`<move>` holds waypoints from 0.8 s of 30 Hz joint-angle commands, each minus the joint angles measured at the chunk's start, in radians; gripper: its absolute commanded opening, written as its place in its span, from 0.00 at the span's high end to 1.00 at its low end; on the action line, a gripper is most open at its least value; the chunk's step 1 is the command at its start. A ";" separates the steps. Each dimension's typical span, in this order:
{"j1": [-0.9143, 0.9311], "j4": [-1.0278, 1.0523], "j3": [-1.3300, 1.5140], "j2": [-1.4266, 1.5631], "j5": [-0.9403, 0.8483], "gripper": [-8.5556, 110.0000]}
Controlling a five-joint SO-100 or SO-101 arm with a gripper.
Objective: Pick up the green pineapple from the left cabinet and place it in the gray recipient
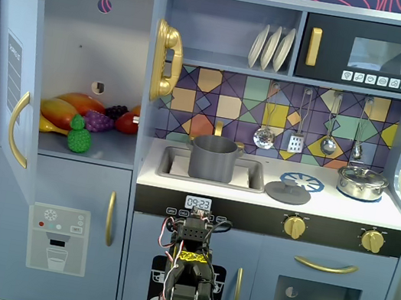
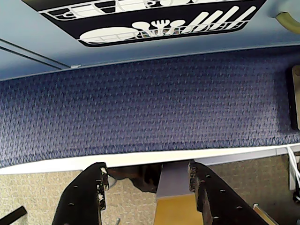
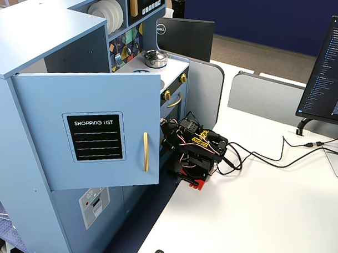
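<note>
Fixed view: green pineapple [image 1: 79, 135] on left cabinet [image 1: 103, 63] shelf, far above the open, empty pincer [image 2: 147, 180].

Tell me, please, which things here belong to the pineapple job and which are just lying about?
Job: green pineapple, left cabinet with its door open, gray recipient, gripper.
Lying about: purple grapes, silver lidded pot, flat gray lid, plates.

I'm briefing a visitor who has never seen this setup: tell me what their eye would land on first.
First, the left cabinet with its door swung wide, and the green pineapple at the shelf's front edge before a heap of toy fruit. Next, the gray recipient standing in the sink. The gripper hangs open, empty, low over blue carpet.
</note>
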 commanded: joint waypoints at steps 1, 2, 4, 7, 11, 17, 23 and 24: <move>0.008 0.179 0.000 -0.008 -0.021 0.78; 0.012 0.179 0.000 -0.008 -0.021 0.84; 0.025 0.179 0.000 -0.008 -0.018 0.92; 0.037 0.179 0.000 -0.008 -0.026 0.93; 0.025 0.179 0.000 -0.008 -0.025 0.93; -0.362 -0.201 0.000 -0.011 0.124 0.85; -0.781 -1.177 -0.003 -0.031 0.091 0.81; -0.805 -1.298 -0.020 -0.067 0.057 0.81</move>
